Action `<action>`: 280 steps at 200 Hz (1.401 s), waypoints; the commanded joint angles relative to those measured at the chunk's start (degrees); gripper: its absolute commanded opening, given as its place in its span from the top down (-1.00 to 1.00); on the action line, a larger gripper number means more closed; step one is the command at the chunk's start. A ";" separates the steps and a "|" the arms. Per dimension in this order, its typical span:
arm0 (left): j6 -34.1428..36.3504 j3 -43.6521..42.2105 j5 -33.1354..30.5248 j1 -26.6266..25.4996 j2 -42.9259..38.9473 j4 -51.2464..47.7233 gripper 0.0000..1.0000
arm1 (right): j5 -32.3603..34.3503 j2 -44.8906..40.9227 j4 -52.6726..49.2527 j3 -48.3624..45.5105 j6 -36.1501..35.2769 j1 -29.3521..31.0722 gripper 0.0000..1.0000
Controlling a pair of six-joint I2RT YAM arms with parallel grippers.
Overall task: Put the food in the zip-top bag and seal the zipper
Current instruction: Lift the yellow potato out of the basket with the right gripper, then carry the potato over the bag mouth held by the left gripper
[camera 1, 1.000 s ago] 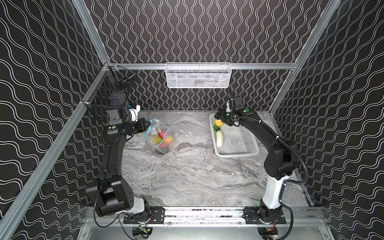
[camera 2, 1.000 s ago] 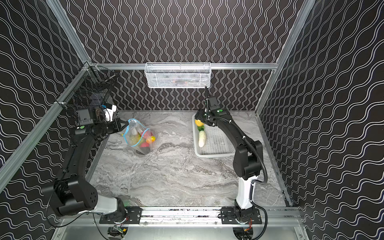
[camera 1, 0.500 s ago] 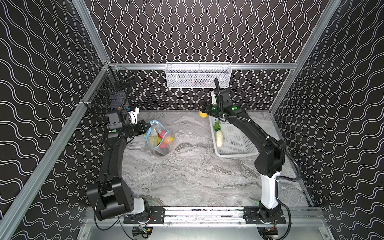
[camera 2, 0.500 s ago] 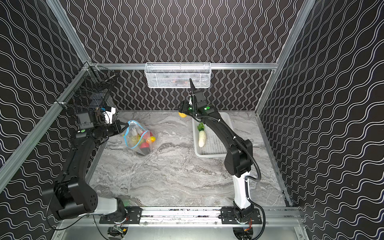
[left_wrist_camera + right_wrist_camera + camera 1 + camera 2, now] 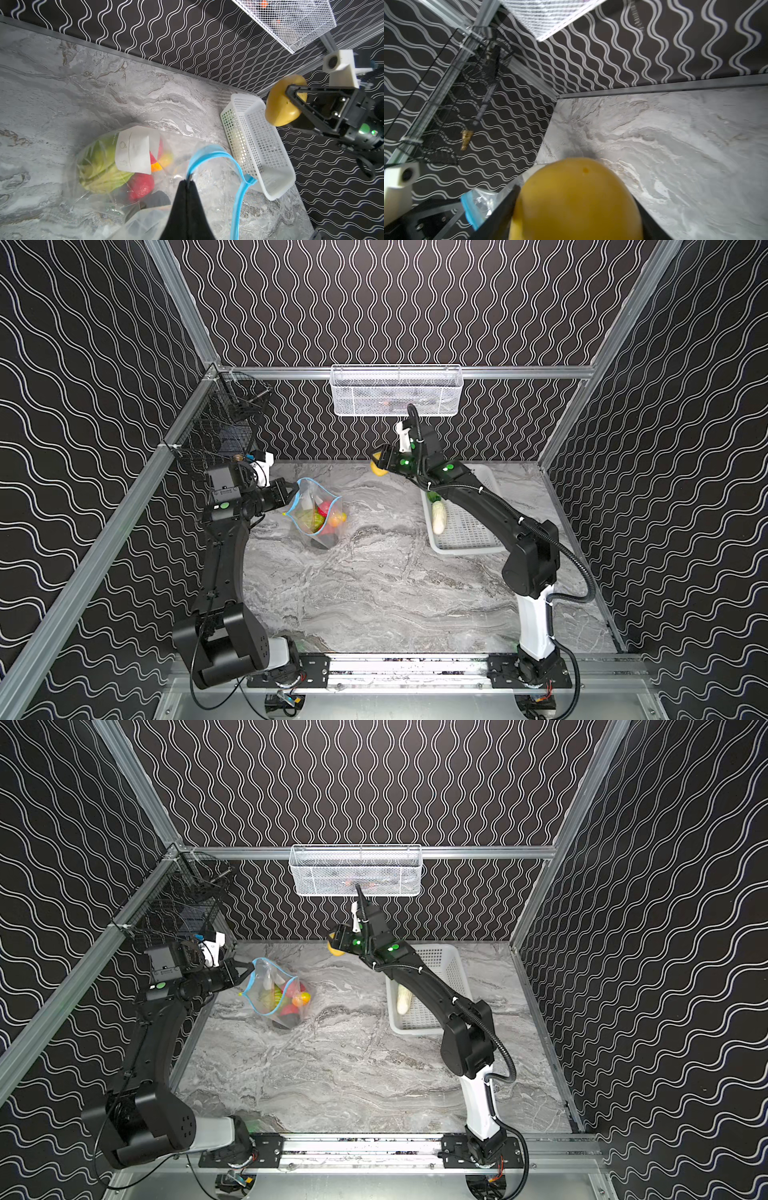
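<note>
The clear zip-top bag [image 5: 318, 516] [image 5: 275, 992] stands on the marble table at the back left, its mouth gaping upward. My left gripper [image 5: 292, 494] [image 5: 188, 183] is shut on the blue zipper [image 5: 209, 151] strip at the mouth's edge. Inside the bag lie a green cabbage [image 5: 99, 170], a red fruit [image 5: 141, 185] and an orange-red one [image 5: 164, 161]. My right gripper [image 5: 381, 463] [image 5: 335, 946] hangs in the air to the right of the bag, shut on the yellow potato-like food [image 5: 282, 101] [image 5: 577, 199]. A white radish [image 5: 437, 516] [image 5: 402, 999] lies in the basket.
The white perforated basket [image 5: 469, 549] [image 5: 259, 145] sits at the back right under my right arm. A white wire basket [image 5: 395, 391] hangs on the back wall, and a black wire rack [image 5: 224, 427] hangs on the left wall.
My right gripper has lifted the yellow food out of the white basket and carried it left toward the bag. The left gripper keeps its hold on the bag's mouth.
</note>
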 commanded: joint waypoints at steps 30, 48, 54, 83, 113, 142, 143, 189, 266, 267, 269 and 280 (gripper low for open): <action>0.62 0.10 2.66 0.13 -0.94 1.52 1.00 | 2.39 -0.93 5.58 1.65 -3.13 4.25 0.31; 0.59 0.48 3.91 0.12 -0.66 1.14 1.00 | 2.92 -1.72 6.76 1.33 -4.41 5.69 0.31; 0.50 0.57 3.97 0.13 -0.65 1.09 1.00 | 3.20 -1.99 7.20 1.09 -4.64 6.05 0.31; 0.11 1.11 4.70 0.12 -0.46 0.74 1.00 | 2.16 -2.72 9.56 0.16 -5.34 7.39 0.29; 0.15 1.12 5.60 0.08 -0.79 0.74 1.00 | 0.65 -2.12 10.94 0.20 -5.41 8.67 0.29; 0.41 1.43 5.42 0.12 -1.00 0.09 1.00 | -0.24 -1.32 12.92 0.19 -5.94 10.06 0.29; 0.41 1.44 5.46 0.12 -0.95 0.06 1.00 | -0.25 -1.32 13.03 0.13 -5.91 10.14 0.29; 0.32 1.67 5.73 0.12 -0.88 -0.13 1.00 | 0.11 -0.42 14.73 0.21 -8.29 12.71 0.29; 2.02 2.19 3.98 0.12 -1.72 -2.10 1.00 | 2.12 3.86 12.07 5.23 -14.22 16.32 0.28; 2.05 2.21 3.95 0.12 -1.66 -2.13 1.00 | 2.12 3.86 11.99 5.25 -14.32 16.35 0.28; 2.12 2.30 3.87 0.12 -1.66 -2.26 1.00 | 2.25 4.00 11.87 5.34 -14.50 16.44 0.28; 2.38 2.82 3.75 0.12 -1.32 -2.85 1.00 | 3.06 4.27 11.55 5.40 -15.63 17.02 0.27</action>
